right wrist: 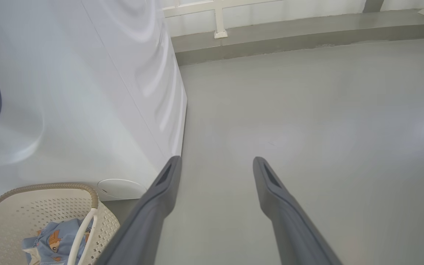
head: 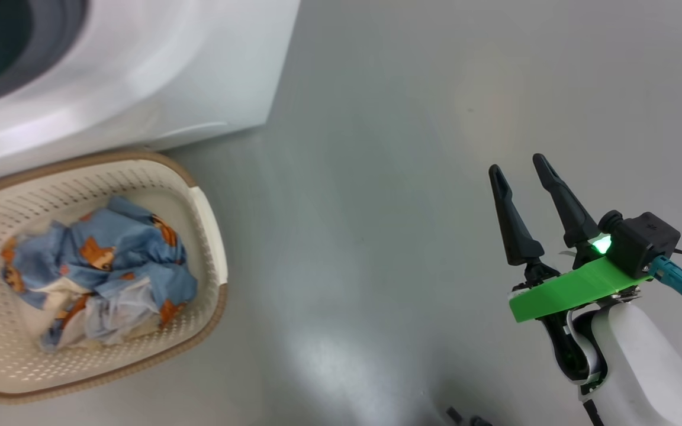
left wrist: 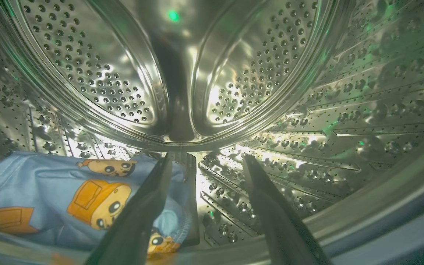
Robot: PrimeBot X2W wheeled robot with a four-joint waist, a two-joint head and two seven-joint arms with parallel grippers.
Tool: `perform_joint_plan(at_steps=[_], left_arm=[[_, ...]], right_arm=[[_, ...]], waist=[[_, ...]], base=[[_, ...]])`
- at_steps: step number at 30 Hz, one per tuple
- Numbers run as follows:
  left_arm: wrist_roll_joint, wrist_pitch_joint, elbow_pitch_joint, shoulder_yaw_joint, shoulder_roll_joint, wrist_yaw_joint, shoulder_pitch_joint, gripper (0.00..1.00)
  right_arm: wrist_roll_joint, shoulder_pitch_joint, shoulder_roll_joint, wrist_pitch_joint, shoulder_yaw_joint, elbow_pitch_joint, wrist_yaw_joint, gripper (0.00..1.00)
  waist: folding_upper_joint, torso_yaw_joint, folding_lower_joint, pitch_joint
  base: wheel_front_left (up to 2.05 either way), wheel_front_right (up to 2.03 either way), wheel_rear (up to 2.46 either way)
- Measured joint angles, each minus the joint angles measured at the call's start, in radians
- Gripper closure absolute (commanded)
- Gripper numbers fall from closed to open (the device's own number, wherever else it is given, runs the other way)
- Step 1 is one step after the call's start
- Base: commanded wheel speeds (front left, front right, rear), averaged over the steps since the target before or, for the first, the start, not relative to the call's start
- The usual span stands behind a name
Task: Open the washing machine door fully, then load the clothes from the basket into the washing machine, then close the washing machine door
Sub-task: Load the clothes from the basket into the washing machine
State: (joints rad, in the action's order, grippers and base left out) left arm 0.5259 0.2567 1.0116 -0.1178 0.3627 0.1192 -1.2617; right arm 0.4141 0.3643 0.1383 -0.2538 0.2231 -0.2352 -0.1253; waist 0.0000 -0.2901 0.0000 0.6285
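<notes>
- Head view: the washing machine (head: 140, 77) occupies the 10 to 11 o'clock corner, its grey door seal (head: 51, 35) at the frame edge.
- The basket (head: 205, 213) stands on the grey floor (head: 376, 177) at 8 o'clock, just in front of the machine's base.
- The clothes (head: 104, 266) lie crumpled in the basket, blue with orange figures and some pale patches.
- The right gripper (head: 517, 163) is at 4 o'clock, well apart from the basket and above bare floor. Its 2 fingers are spread and hold nothing. A green bracket (head: 572, 287) sits behind them.
- Right wrist view: it confirms the spread fingers over bare floor. The machine's white front and side run from 9 to 11 o'clock, and the basket corner with some cloth is at 7 o'clock.
- Left wrist view: this alone looks inside the perforated steel drum (left wrist: 307, 92). The left gripper (left wrist: 208, 157) is within it, fingers parted, nothing pinched between them.
- 1 blue printed piece (left wrist: 68, 191) lies on the drum wall at 8 o'clock. The gripper's left finger crosses in front of its edge; contact cannot be judged.
</notes>
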Motion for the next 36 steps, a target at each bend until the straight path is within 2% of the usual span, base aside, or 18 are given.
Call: perform_joint_plan(at_steps=[15, 26, 36], left_arm=[[-0.045, 0.0, -0.117, 0.015, -0.106, 0.008, 0.266, 0.0], [-0.032, 0.0, -0.261, -0.027, -0.111, 0.009, 0.498, 0.0], [-0.031, 0.0, -0.379, -0.01, -0.107, 0.009, 0.692, 0.0]], right_arm=[[0.029, 0.002, 0.059, 0.0, 0.03, -0.045, 0.0, 0.0], [0.063, -0.008, 0.075, 0.0, 0.033, -0.066, 0.0, 0.0], [0.063, -0.051, 0.091, 0.0, 0.031, -0.074, 0.0, 0.0]], waist=[[0.0, 0.075, 0.0, -0.164], [0.0, 0.127, 0.0, -0.296], [0.0, 0.168, 0.0, -0.404]], base=[[0.0, 0.0, 0.0], [0.0, 0.0, 0.0], [0.0, 0.0, 0.0]])
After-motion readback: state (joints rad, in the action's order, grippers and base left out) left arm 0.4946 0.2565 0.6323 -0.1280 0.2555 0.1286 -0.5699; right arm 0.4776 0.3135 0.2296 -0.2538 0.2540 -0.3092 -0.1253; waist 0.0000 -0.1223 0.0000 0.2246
